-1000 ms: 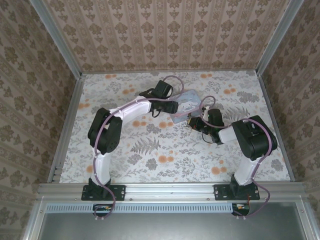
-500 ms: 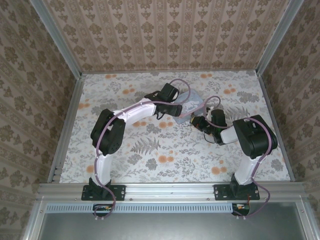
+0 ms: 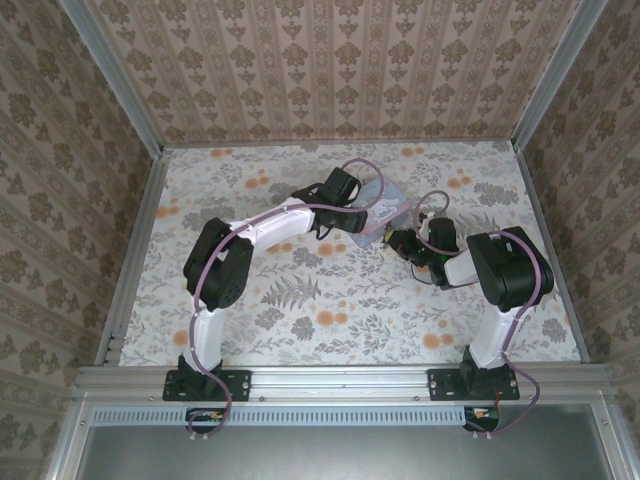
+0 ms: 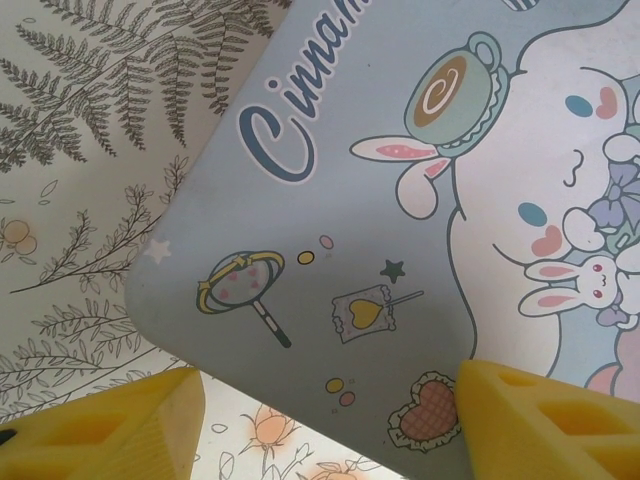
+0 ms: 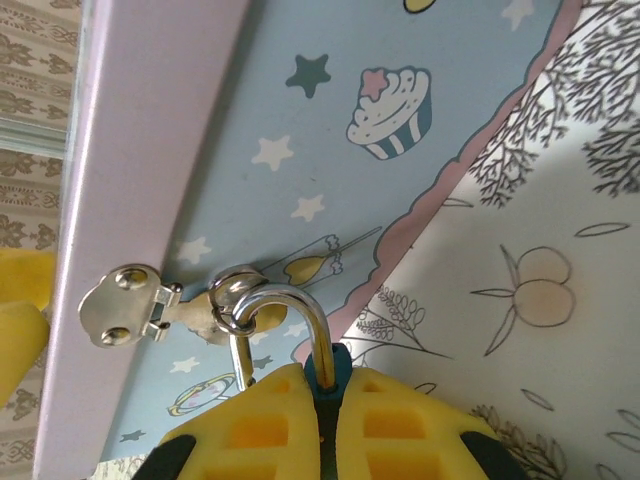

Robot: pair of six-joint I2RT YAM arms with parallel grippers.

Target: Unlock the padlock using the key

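At the tin's (image 5: pixel 330 120) hasp (image 5: pixel 125 305), padlock (image 5: pixel 320 365) between right end effector's (image 5: pixel 328 400) fingers (image 5: pixel 250 425).

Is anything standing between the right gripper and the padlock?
Nothing visible does. The right gripper is closed on the padlock, whose shackle passes through the hasp on the tin.

Teal padlock (image 5: pixel 322 368), silver shackle looped through hasp (image 5: pixel 130 308)
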